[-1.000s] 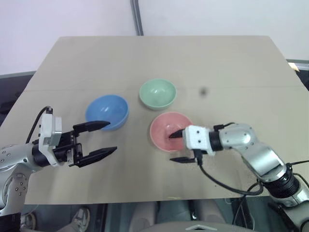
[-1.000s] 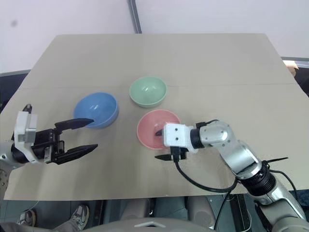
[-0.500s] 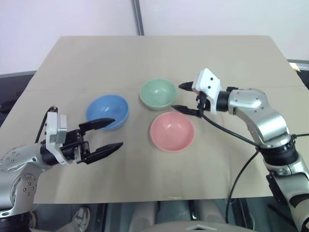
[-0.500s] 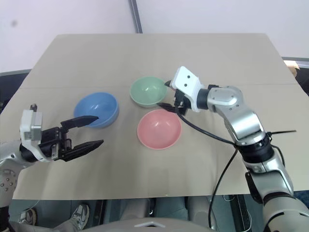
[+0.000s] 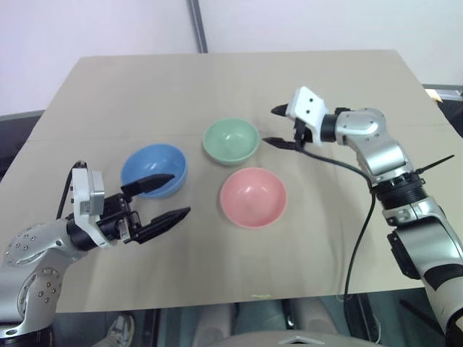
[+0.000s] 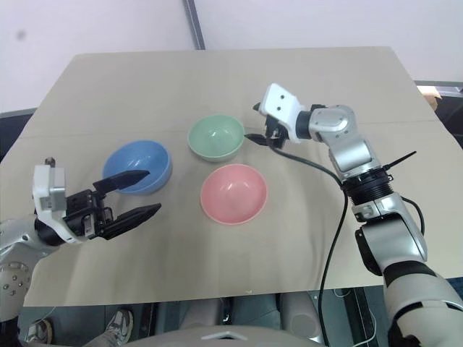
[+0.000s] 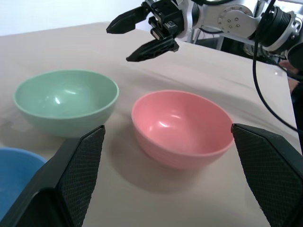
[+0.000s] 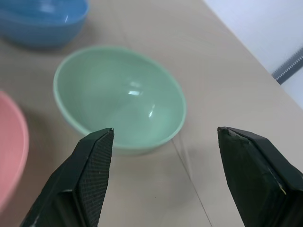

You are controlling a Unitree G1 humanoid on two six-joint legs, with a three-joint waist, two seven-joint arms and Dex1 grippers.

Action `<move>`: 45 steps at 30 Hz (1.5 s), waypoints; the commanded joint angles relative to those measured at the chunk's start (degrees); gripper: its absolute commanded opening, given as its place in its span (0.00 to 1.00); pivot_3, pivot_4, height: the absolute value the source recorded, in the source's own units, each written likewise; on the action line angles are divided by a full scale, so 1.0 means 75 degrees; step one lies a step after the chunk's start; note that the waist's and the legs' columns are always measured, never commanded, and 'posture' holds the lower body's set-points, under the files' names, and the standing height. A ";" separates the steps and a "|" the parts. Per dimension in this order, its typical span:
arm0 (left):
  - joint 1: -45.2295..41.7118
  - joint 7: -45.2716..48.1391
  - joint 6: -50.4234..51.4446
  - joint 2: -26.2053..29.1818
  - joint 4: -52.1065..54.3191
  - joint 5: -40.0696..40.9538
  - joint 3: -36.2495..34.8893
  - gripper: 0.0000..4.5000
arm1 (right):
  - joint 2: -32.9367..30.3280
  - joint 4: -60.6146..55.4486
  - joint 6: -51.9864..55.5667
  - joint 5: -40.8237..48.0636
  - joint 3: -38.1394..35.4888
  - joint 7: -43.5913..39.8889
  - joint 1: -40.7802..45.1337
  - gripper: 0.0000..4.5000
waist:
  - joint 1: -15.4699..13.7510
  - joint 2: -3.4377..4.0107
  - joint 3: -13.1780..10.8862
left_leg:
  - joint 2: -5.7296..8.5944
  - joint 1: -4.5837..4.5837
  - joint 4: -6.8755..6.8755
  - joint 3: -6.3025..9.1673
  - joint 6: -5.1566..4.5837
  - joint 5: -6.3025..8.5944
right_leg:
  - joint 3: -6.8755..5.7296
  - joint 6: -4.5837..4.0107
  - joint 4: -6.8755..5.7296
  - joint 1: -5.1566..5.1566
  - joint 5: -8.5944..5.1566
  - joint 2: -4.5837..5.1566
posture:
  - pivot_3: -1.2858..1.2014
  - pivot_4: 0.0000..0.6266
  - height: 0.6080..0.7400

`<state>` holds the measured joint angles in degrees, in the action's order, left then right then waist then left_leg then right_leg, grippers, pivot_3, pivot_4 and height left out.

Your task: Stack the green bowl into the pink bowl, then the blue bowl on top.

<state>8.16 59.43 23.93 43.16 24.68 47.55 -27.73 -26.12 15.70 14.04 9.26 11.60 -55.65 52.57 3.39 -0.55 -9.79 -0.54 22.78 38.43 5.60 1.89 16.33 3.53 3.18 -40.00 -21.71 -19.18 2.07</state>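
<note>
Tabletop [image 5: 347, 238] is a plain tan board with a faint seam running across it; a pale wall stands behind it with a grey vertical pole [image 5: 195, 25] at the far edge, and dark floor shows at both sides. An object at the far right edge of the head views is cut off and cannot be identified. Left gripper [image 5: 165, 198] is near the front left, fingers spread wide and holding nothing, its upper finger overlapping the near rim of the blue bowl [image 5: 153, 166] in the head views; contact cannot be determined. Green bowl [image 5: 231, 140] sits upright at centre, apart from the blue one. Pink bowl [image 5: 252, 196] sits just in front of the green bowl, slightly to the right and near it. Right gripper [image 5: 277, 126] is just right of the green bowl's rim, fingers parted and empty, pointing toward that bowl.
</note>
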 commanded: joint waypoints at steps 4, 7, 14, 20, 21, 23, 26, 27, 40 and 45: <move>-0.1239 -0.1710 0.0269 0.0797 -0.0012 -0.1537 0.0522 1.00 | -0.1277 -0.4435 0.2853 0.3001 -0.2030 -0.0263 -0.2238 0.84 | -0.0197 0.0002 -0.0001 | 0.0008 0.0015 0.0000 0.0017 -0.0001 0.0001 | -0.0020 0.0000 0.0009 0.0003 0.0000 0.0007 | 0.52 0.24 1.00; -0.2097 -0.2011 0.0338 0.1265 -0.0548 -0.2494 0.1304 1.00 | -0.1787 -0.6126 0.3866 0.4037 -0.2605 0.0067 -0.3402 0.84 | -0.0165 0.0010 -0.0004 | 0.0025 0.0007 -0.0002 0.0011 -0.0029 0.0016 | -0.0014 0.0000 0.0005 0.0007 0.0000 -0.0004 | 0.52 0.24 1.00; -0.5600 -0.0295 -0.0944 0.1741 -0.3433 -0.4580 0.4055 1.00 | -0.2679 -0.8321 0.4213 0.3379 -0.3376 0.1431 -0.5869 0.84 | -0.0153 0.0008 -0.0003 | 0.0026 -0.0003 0.0005 -0.0016 -0.0028 0.0014 | -0.0030 0.0000 -0.0018 0.0015 0.0000 -0.0023 | 0.52 0.24 1.00; -0.8033 0.1063 -0.3678 0.0803 -0.6455 -0.6183 0.5677 1.00 | -0.2675 -0.9243 0.4069 0.2976 -0.4559 0.1961 -0.7940 0.84 | -0.0181 0.0001 -0.0005 | 0.0035 0.0015 0.0013 -0.0027 0.0000 -0.0002 | -0.0029 0.0001 0.0009 0.0019 -0.0001 -0.0019 | 0.52 0.24 1.00; -0.8336 0.1238 -0.4094 0.0628 -0.6918 -0.6348 0.5830 1.00 | -0.2604 -0.9318 0.4036 0.2992 -0.4615 0.2062 -0.8057 0.84 | -0.0154 -0.0004 -0.0007 | 0.0035 0.0019 0.0014 -0.0027 0.0001 -0.0003 | -0.0029 0.0001 0.0009 0.0019 -0.0001 -0.0018 | 0.52 0.24 1.00; -0.8931 0.1510 -0.4906 0.0261 -0.7863 -0.6708 0.6130 1.00 | -0.2492 -0.9453 0.4010 0.2992 -0.4630 0.2269 -0.8206 0.84 | -0.0125 -0.0010 -0.0011 | 0.0034 0.0017 0.0018 -0.0033 0.0001 -0.0003 | -0.0021 0.0001 0.0006 0.0018 0.0000 -0.0018 | 0.52 0.24 1.00; -0.9704 0.1896 -0.5653 -0.0272 -0.9070 -0.7101 0.6450 1.00 | -0.2419 -0.9532 0.3937 0.2852 -0.4465 0.2545 -0.8251 0.84 | -0.0097 -0.0015 -0.0014 | 0.0033 0.0014 0.0025 -0.0033 -0.0004 -0.0001 | -0.0020 0.0001 -0.0004 0.0017 0.0000 -0.0021 | 0.52 0.24 1.00; -0.9879 0.1948 -0.5791 -0.0388 -0.9334 -0.7215 0.6526 1.00 | -0.2427 -0.9541 0.3910 0.2766 -0.4391 0.2620 -0.8244 0.84 | -0.0095 -0.0016 -0.0014 | 0.0032 0.0012 0.0027 -0.0032 -0.0005 -0.0001 | -0.0021 0.0001 -0.0007 0.0021 -0.0001 -0.0023 | 0.52 0.24 1.00; -1.1225 0.3161 -0.7320 -0.1029 -1.1553 -0.7936 0.6689 1.00 | -0.1946 -0.9744 0.3308 0.2881 -0.4091 0.3025 -0.8041 0.84 | -0.0109 -0.0034 -0.0025 | 0.0034 0.0020 0.0034 -0.0021 -0.0004 -0.0003 | -0.0029 0.0002 -0.0004 0.0020 -0.0001 -0.0022 | 0.52 0.24 1.00; -1.1171 0.3391 -0.7366 -0.1066 -1.1540 -0.7959 0.6619 1.00 | -0.1805 -0.9862 0.3123 0.3536 -0.4362 0.2940 -0.8022 0.84 | -0.0111 -0.0042 -0.0030 | 0.0034 0.0025 0.0056 -0.0009 -0.0004 -0.0003 | -0.0042 0.0002 -0.0013 0.0025 -0.0001 -0.0022 | 0.52 0.24 1.00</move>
<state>-74.54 83.98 -30.43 34.85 -62.07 -12.28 23.07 -39.97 -56.07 39.27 33.36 -18.95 -33.32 -8.02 2.55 -0.87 -10.01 -0.28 22.97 38.87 5.54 1.86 16.31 3.21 3.20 -40.12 -21.51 -19.19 1.91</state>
